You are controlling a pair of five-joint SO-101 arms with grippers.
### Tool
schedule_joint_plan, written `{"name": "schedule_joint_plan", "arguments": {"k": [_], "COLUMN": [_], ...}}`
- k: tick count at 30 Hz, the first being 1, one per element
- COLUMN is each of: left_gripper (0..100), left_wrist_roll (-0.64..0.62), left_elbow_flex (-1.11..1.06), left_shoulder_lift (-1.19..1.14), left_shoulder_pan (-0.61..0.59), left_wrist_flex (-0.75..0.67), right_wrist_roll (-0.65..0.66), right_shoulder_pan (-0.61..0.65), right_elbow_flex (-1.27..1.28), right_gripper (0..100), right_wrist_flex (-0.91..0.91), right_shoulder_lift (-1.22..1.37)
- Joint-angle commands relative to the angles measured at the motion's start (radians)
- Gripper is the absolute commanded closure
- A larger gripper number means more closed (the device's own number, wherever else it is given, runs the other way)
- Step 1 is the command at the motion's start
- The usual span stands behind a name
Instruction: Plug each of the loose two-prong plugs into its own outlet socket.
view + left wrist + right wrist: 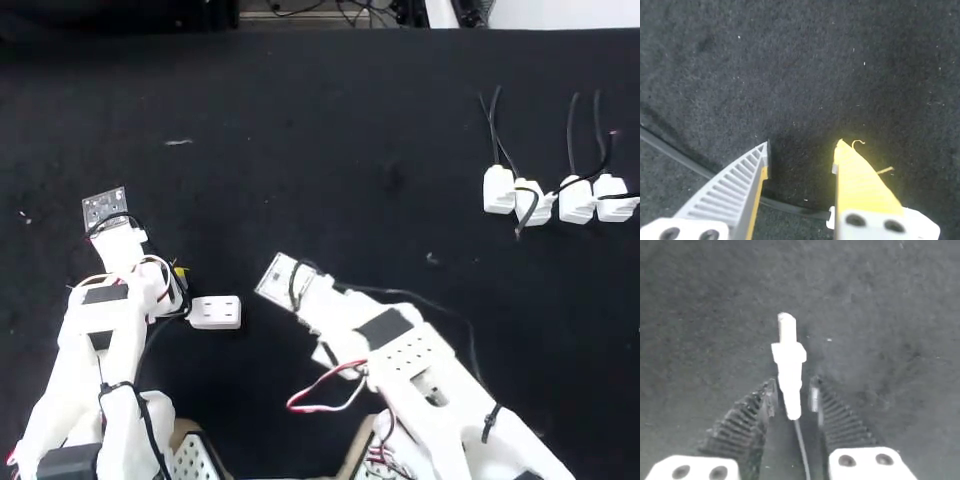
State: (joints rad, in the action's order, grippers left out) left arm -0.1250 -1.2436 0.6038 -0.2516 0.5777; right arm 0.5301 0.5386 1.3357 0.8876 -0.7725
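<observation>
A: In the high view the light falls evenly from above. The black table cloth (330,110) soaks it up and reads dark all over.
B: The white parts pay for that. The row of plugs (557,197) at the far right glares, faces bleached flat (the arms' shells too).
A: Shadows?
B: Faint. In the left wrist view a darker patch lies on the cloth under the left gripper (802,145), between its parted fingers, and the yellow finger (857,185) shines hard.
A: The right wrist view is dimmer. The loose plug (788,365), between the right gripper's open fingers, glows with its surface washed out.
</observation>
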Motion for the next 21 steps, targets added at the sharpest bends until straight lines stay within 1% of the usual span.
{"name": "schedule_joint_plan", "arguments": {"k": [1, 4, 21], "left_gripper": [78, 78, 78], "left_wrist_roll": [0.006, 0.006, 0.006], "left_elbow_flex": [0.004, 0.004, 0.004], "left_shoulder_lift": [0.009, 0.009, 0.009], "left_shoulder_pan": [0.010, 0.010, 0.007], "left_wrist_flex": [-0.015, -0.014, -0.014], "right_wrist_roll": [-0.020, -0.020, -0.011], "right_shoulder_pan": [0.068, 0.077, 0.071], "right_elbow_flex": [-0.012, -0.018, -0.018], "right_gripper": [88.4, 90.0, 89.9], "right_wrist_flex": [-0.017, -0.021, -0.063], "right_shoulder_lift": [-0.028, -0.028, -0.027]}}
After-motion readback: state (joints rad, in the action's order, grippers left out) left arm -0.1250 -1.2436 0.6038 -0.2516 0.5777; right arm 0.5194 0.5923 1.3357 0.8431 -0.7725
